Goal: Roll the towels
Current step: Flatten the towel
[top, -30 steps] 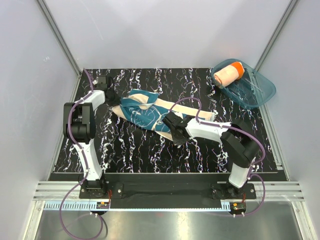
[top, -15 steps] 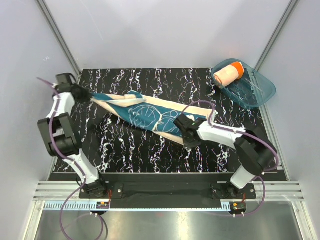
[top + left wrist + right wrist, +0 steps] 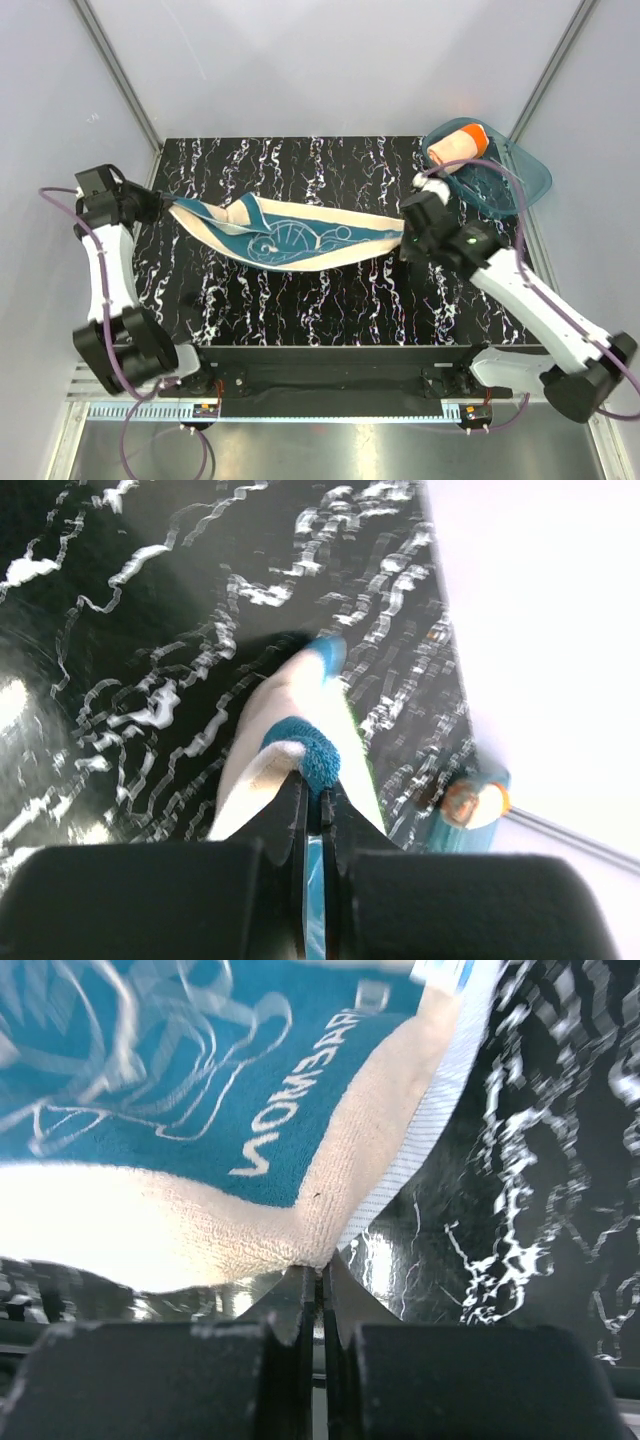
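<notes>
Both claws are at work: the left claw (image 3: 162, 207) is pinched tight on one end of the teal towel (image 3: 290, 238), and the right claw (image 3: 405, 232) is clamped on the other, stretching it across the bench (image 3: 330, 300). The orange towel (image 3: 455, 147) sits rolled in the tub (image 3: 515, 185).

The table (image 3: 300, 300) is black with white squiggly lines all over it. It fills the middle of the top view. Plain pale grey walls stand around it: a back wall (image 3: 330, 60) at the top, a side wall (image 3: 50, 120) on the left, and another wall (image 3: 600, 130) on the right. A thin silver bar (image 3: 118, 75) runs down the upper left corner. A second bar (image 3: 548, 65) runs down the upper right corner. Along the bottom lies a silver rail (image 3: 110, 385). Under it is a shiny grey metal sheet (image 3: 330, 450). The light is bright and soft.
</notes>
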You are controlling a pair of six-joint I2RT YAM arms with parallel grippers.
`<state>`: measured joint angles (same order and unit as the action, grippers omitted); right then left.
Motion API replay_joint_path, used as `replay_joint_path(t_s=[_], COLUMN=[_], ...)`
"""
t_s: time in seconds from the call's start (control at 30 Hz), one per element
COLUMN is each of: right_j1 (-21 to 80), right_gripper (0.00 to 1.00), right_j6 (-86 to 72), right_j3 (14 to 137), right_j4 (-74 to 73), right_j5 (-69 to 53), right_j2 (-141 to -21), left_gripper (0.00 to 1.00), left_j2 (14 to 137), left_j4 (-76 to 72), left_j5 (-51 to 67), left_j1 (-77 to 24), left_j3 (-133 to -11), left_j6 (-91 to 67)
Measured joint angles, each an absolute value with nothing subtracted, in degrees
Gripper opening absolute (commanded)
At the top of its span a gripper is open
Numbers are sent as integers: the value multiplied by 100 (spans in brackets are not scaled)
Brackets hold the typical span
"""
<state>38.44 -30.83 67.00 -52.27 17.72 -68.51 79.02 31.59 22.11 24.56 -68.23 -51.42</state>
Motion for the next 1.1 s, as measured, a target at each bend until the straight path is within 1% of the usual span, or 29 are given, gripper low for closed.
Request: replay_joint_path(t_s=[0.2,0.33,0.43,0.6,0.7,0.8,0.87,0.9,0.93,1.03,1.1], right_j1=[3844,3844,3839,3839,3839,3710,3288,3059,2847,2333,1922], right_gripper=[0,0,0,0,0,0,0,0,0,0,0], right_j6=[-3162,-3293,-3365,-3374,-3365,-3312,-3249,-3216,-3188,-3087,-3009], right_j3=[7841,8722,9546,10449,10418,10106,9773,9590,9402,9105,9085], right_j4=[-6018,-6674,-7074,-7397,-7413,-7317,-7030,-6838,-6646,-6377,-6202], right_j5=[2287,2814,3181,3461,3395,3271,2943,2792,2644,2237,1890], right_j2=[-6071,-5618,-5446,-5341,-5524,-6095,-6602,-6875,-7135,-7671,-7856], left_gripper=[0,0,0,0,0,0,1,11,13,15,14], left_j2=[6163,4779,4307,4318,4311,4445,4652,4834,5009,5647,5992], left_j4=[4047,4648,5236,5734,5953,6014,5795,5697,5616,5266,5129], left_j5=[2014,1750,1608,1186,888,766,878,937,974,1000,895], left_j1=[2541,3146,3319,3094,3063,3065,3057,3024,2989,2827,2620], left_j3=[-7076,-7194,-7736,-8331,-8385,-8302,-8009,-7846,-7719,-7286,-7142], left_j6=[-5146,-5349,-5339,-5072,-4930,-4797,-4735,-4713,-4687,-4696,-4737])
